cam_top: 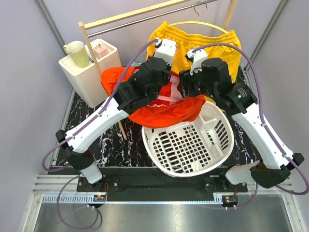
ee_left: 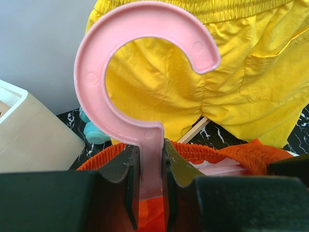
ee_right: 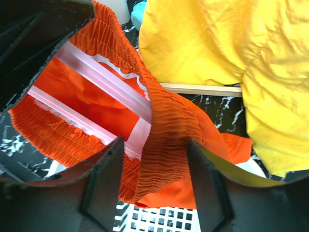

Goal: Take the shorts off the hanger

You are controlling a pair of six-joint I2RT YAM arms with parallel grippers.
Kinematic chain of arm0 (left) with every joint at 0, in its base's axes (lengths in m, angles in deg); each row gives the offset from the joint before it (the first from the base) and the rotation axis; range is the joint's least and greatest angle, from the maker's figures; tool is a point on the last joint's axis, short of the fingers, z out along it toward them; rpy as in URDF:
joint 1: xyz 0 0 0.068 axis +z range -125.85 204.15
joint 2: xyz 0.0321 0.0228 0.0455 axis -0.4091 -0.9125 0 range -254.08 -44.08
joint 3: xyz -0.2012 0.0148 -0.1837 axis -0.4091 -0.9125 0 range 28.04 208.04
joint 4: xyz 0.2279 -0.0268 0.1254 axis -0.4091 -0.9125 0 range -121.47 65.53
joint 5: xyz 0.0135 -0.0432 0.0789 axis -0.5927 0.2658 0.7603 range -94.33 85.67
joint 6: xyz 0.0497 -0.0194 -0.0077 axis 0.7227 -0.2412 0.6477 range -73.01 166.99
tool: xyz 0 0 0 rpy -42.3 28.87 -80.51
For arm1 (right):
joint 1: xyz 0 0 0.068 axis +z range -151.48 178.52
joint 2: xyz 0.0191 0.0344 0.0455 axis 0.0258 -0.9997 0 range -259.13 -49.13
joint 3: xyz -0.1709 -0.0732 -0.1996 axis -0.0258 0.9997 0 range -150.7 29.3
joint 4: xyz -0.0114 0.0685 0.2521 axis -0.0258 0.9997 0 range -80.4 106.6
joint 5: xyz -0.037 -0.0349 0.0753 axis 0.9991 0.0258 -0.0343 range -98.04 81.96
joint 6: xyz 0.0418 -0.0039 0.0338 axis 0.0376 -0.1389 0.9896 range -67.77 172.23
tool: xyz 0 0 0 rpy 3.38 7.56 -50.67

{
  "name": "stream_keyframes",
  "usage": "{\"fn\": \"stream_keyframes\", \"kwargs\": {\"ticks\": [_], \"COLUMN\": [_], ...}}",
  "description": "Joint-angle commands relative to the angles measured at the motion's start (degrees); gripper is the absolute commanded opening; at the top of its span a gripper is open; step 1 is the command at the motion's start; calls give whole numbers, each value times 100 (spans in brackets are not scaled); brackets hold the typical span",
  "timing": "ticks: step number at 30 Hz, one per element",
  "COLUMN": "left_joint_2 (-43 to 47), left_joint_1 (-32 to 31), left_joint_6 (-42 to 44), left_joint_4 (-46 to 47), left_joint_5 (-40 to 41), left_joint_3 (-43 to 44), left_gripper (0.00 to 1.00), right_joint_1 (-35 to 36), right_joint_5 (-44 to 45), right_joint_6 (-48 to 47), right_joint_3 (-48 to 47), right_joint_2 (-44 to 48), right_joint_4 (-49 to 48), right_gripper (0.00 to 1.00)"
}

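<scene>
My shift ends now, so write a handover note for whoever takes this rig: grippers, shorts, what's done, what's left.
Left gripper: shut on the pink hanger, on the stem below its hook.
Right gripper: open, fingers either side of the orange shorts' waistband.
Orange shorts: on the pink hanger, sagging onto the basket rim.
Yellow shorts: at the back on a second hanger.
Done: neither pair is off.
Left: pull the orange waistband free, then do the yellow pair.

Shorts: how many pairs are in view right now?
2. The orange-red shorts sit on the pink hanger clamped by the left gripper, sagging over the far rim of the white basket. The yellow shorts hang from the rack behind them. The arms could hide more.
</scene>
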Motion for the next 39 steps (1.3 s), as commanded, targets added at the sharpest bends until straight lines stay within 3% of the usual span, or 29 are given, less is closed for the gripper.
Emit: {"fn": "stream_keyframes", "kwargs": {"ticks": [1, 10, 13, 14, 17, 19, 22, 24, 29, 31, 35, 37, 39], "left_joint_2": [250, 302, 302, 302, 311, 320, 329, 355, 399, 425, 487, 513, 574], "left_joint_1": [-63, -55, -55, -55, -55, -55, -55, -55, -63, -55, -55, -63, -55], "left_joint_6": [-46, -46, -63, -54, -11, 7, 60, 69, 69, 69, 69, 69, 69], "left_joint_4": [553, 535, 544, 536, 527, 527, 527, 527, 527, 527, 535, 527, 527], "left_joint_5": [75, 22, -31, -48, -13, 39, 83, 75, 66, 57, 57, 48, 22], "left_joint_3": [269, 278, 296, 296, 269, 243, 217, 199, 146, 120, 50, 15, -29], "left_gripper": [0, 0, 0, 0, 0, 0, 0, 0, 0, 0, 0, 0, 0], "right_joint_1": [148, 262, 253, 253, 262, 253, 253, 262, 262, 253, 253, 245, 253], "right_joint_5": [875, 1851, 1772, 1763, 1711, 1588, 1403, 1324, 1333, 1289, 1201, 1174, 1201], "right_joint_6": [-385, -457, -457, -413, -325, -360, -282, -264, 9, 26, 105, 149, 176], "right_joint_3": [-36, -88, -62, -62, -18, 43, 237, 359, 518, 562, 667, 738, 799], "right_joint_2": [10, -78, -78, -26, 115, 194, 449, 607, 810, 845, 941, 977, 1029], "right_joint_4": [25, 218, 166, 157, 60, 43, -54, -63, -37, -19, -1, -19, -37], "right_gripper": [64, 69, 56, 46, 37, 40, 55, 54, 37, 36, 48, 42, 19]}}
